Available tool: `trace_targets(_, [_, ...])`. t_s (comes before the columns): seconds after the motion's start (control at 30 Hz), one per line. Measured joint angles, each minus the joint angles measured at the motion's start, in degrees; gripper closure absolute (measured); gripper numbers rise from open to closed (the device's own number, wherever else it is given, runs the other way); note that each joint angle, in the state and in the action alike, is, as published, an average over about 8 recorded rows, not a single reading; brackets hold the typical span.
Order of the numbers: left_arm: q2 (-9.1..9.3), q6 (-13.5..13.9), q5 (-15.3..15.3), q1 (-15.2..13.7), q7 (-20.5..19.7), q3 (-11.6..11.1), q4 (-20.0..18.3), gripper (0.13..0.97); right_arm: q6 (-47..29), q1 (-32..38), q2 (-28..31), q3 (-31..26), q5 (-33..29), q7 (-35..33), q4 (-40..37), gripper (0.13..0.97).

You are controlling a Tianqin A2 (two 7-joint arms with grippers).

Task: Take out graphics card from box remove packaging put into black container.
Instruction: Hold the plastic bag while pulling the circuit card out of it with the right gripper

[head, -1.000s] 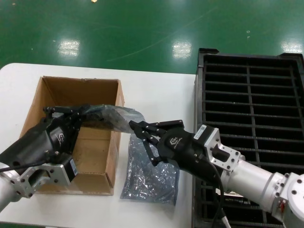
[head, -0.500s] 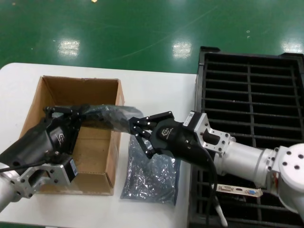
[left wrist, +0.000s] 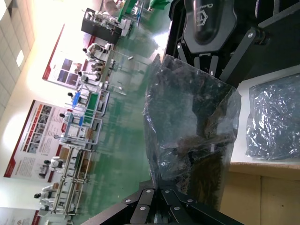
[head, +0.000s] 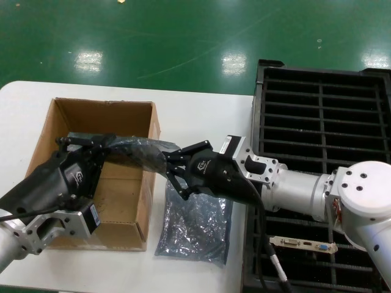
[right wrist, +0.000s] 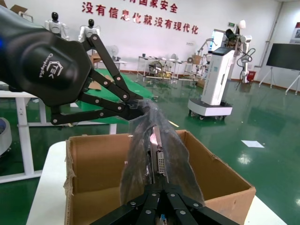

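Observation:
Over the brown box [head: 137,204] hangs a crinkly grey-blue packaging bag [head: 137,149], stretched between both grippers. My left gripper [head: 104,145] is shut on the bag's closed end [left wrist: 187,122]. My right gripper [head: 168,169] is at the bag's open mouth. In the right wrist view its tips [right wrist: 161,187] are shut on the graphics card [right wrist: 159,161], whose silver bracket shows inside the bag [right wrist: 136,164]. The left gripper [right wrist: 136,110] pinches the far end there. The black container [head: 257,104] stands to the right.
An empty anti-static bag [head: 195,229] lies flat on the white table [head: 201,116] between box and container. Another graphics card [head: 303,245] lies in the container's near part, beside my right arm. Green floor lies beyond the table.
My right gripper moved left at the bag's mouth, already shut. The arm's shift uncovered the card lying in the container. My left gripper stayed put, holding the bag.

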Motion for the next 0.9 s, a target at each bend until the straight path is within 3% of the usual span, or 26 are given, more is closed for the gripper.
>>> trace_targets(0.63, [0.00, 0.0, 0.0, 0.0, 0.0, 0.0, 0.0, 0.959, -1.5, 0.7, -1.1, 1.1, 0.1, -2.1, -1.6, 0.906])
trace_targets(0.9, [0.00, 0.0, 0.0, 0.0, 0.0, 0.0, 0.0, 0.959, -0.9, 1.5, -2.4, 1.6, 0.1, -1.5, -3.2, 0.788])
